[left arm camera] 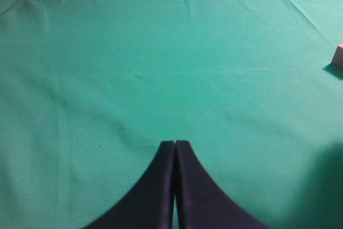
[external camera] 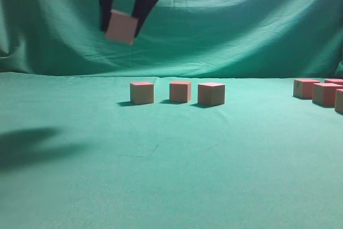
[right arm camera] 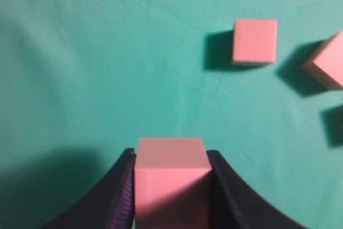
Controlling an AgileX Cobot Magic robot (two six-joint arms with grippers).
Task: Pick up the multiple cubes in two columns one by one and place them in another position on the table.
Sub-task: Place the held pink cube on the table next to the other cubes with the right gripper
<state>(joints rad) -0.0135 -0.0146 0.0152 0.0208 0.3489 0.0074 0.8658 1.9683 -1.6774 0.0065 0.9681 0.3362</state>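
The right arm's fingers (right arm camera: 170, 186) are clamped on a single cube (right arm camera: 170, 178), one dark finger against each side face; in the right wrist view it fills the bottom centre of the frame. In the exterior view the same fingers (external camera: 122, 22) hang at the upper left of the frame with that cube (external camera: 121, 26) tilted between them, high in the air and well apart from everything lying below. The left arm's fingers (left arm camera: 174, 148) are pressed together with nothing between them, rising from the bottom centre of the left wrist view.

The surface (external camera: 171, 175), covered in teal-green cloth, fills the lower half of the exterior view. Behind it the draped green backdrop (external camera: 241, 25) takes up the upper half. A soft dark shadow (external camera: 29, 146) lies on the cloth at the left edge.

Near the middle of the exterior view three cubes stand in a row, close together but not touching: the left cube (external camera: 142, 93), the middle cube (external camera: 180, 91) and the right cube (external camera: 211, 94). At the right edge sits a cluster of cubes (external camera: 321, 92), partly cut off by the frame. In the right wrist view two cubes lie at the upper right, one square-on (right arm camera: 255, 42) and one turned at an angle (right arm camera: 328, 63) at the frame edge. A sliver of a cube (left arm camera: 338, 56) shows at the right edge of the left wrist view.
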